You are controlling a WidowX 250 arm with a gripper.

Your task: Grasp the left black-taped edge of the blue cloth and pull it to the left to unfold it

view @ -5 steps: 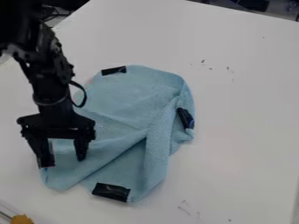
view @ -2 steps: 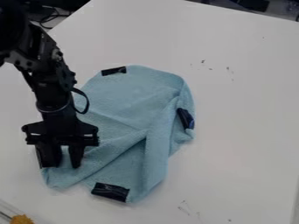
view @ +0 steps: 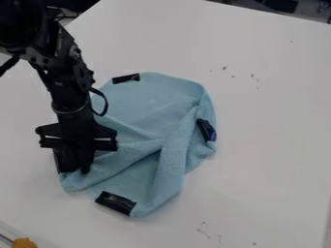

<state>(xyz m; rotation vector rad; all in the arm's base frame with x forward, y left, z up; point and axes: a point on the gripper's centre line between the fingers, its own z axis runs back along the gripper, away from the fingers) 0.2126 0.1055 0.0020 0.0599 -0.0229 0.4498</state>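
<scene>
The black gripper [view: 81, 170] is shut on the lower left corner of a light blue cloth [view: 145, 104], its fingers close together and pointing down. Folds run across the rumpled cloth from the gripper to the right, and one long ridge drops toward the lower edge. Black tape pieces mark its edges: one at the top [view: 126, 78], one on the right side [view: 207, 130] and one at the bottom [view: 116, 202].
The cloth lies on a white table [view: 271, 126] with small dark marks. An orange-yellow item [view: 24, 243] sits at the bottom left corner, beside a pale edge. Dark cables show beyond the table at the upper left.
The gripper's fingers have closed on the cloth, and it has moved right and slightly up. The cloth's lower left corner and bottom tape have shifted with it, up and to the side.
</scene>
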